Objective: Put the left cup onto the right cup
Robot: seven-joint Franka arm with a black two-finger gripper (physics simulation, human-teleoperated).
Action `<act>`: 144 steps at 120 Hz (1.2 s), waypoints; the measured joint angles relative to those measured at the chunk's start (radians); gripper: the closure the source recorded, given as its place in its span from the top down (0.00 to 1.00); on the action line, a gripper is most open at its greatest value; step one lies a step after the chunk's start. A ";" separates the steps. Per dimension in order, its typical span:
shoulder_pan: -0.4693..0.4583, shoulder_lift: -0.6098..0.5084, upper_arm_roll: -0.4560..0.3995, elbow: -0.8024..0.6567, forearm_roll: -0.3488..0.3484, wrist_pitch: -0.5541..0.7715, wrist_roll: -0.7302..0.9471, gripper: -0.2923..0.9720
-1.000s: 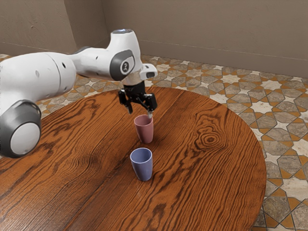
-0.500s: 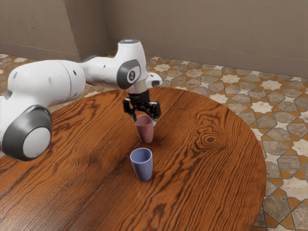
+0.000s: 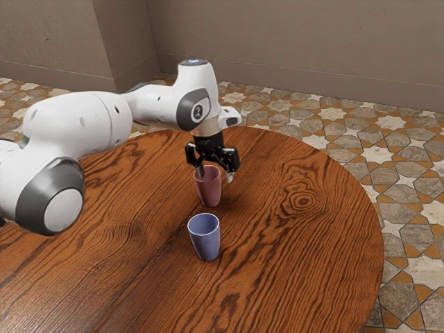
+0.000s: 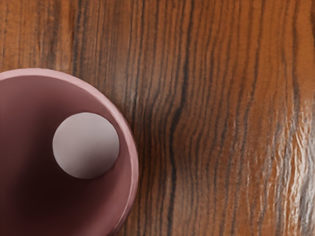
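A dusty pink cup stands upright on the round wooden table. A blue-violet cup stands upright just in front of it, nearer the camera. My black gripper hangs open at the pink cup's rim, one finger down inside the mouth and the other outside its right wall. The wrist view looks straight down into the pink cup, with its pale floor visible and wood grain beside it.
The table's wood stretches free to the exterior view's right and front. My white arm spans the table's back left. Patterned floor tiles and a beige wall lie beyond the table edge.
My gripper has come down and toward the exterior view's right, from above the pink cup's far side to straddling its rim. Both cups have stayed put.
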 joint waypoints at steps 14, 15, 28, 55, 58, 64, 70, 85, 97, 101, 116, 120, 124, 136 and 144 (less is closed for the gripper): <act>0.000 0.012 0.000 0.004 0.000 0.000 -0.004 0.72; 0.000 0.013 0.000 0.005 0.000 0.000 -0.004 0.72; 0.000 0.022 0.000 0.010 0.000 0.001 -0.008 0.76; 0.000 0.033 0.000 0.011 -0.001 0.010 -0.019 0.75; 0.000 0.034 0.000 0.011 -0.001 0.010 -0.020 0.72; 0.000 0.035 0.000 0.011 -0.001 0.011 -0.023 0.68; 0.000 0.036 0.000 0.011 -0.001 0.012 -0.025 0.66; 0.000 0.036 0.000 0.022 0.001 0.013 -0.029 0.64; 0.000 0.040 0.000 0.023 0.002 0.013 -0.032 0.64; 0.000 0.042 0.000 0.023 0.002 0.013 -0.033 0.63; 0.002 0.054 0.000 0.023 0.003 0.014 -0.036 0.62; 0.002 0.055 0.000 0.023 0.003 0.014 -0.037 0.62; 0.002 0.057 0.000 0.023 0.003 0.015 -0.038 0.62; 0.002 0.063 0.000 0.023 0.004 0.015 -0.042 0.61; 0.003 0.066 0.001 0.023 0.004 0.015 -0.045 0.60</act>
